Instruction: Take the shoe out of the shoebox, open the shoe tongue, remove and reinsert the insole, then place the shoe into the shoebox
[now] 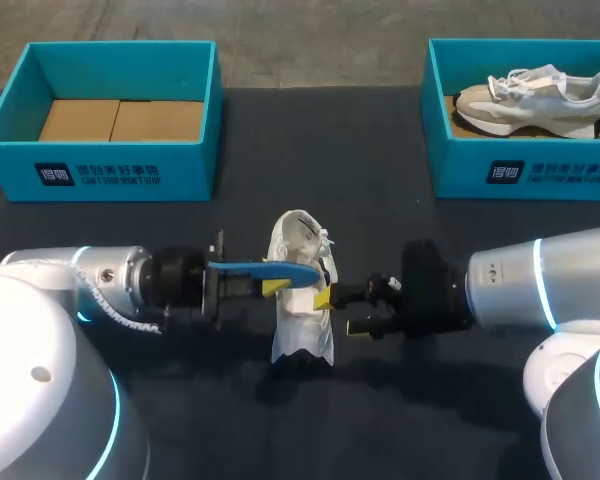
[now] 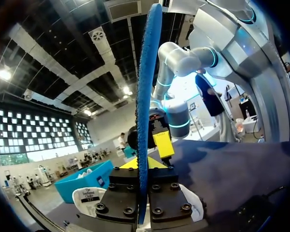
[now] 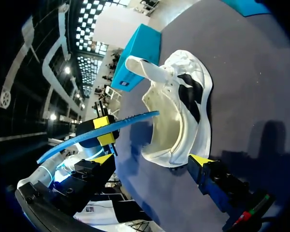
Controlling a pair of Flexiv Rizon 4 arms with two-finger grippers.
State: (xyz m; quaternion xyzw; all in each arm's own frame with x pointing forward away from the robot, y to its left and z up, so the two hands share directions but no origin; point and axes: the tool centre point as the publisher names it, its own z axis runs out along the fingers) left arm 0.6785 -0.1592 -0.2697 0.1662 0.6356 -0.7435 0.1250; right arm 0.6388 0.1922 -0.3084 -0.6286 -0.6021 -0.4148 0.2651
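The left gripper point(image 1: 273, 288) pinches the blue insole point(image 1: 242, 267) over the shoe point(image 1: 300, 335). The right gripper point(image 1: 340, 308) is wide open beside the shoe. The bendy insole might fold and miss.

On a dark table point(image 1: 310, 150), a white shoe point(image 1: 300, 305) stands between your arms. Your left gripper point(image 1: 274, 288) pinches a blue insole point(image 1: 265, 270), its tip over the shoe's opening. Your right gripper point(image 1: 337, 311), fingers apart, sits at the shoe's other side. Behind stand two teal shoeboxes; the right shoebox point(image 1: 520, 172) holds a beige shoe point(image 1: 530, 98).

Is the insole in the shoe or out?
Mostly out: the blue insole is pinched in the left hand, only its tip at the shoe opening.
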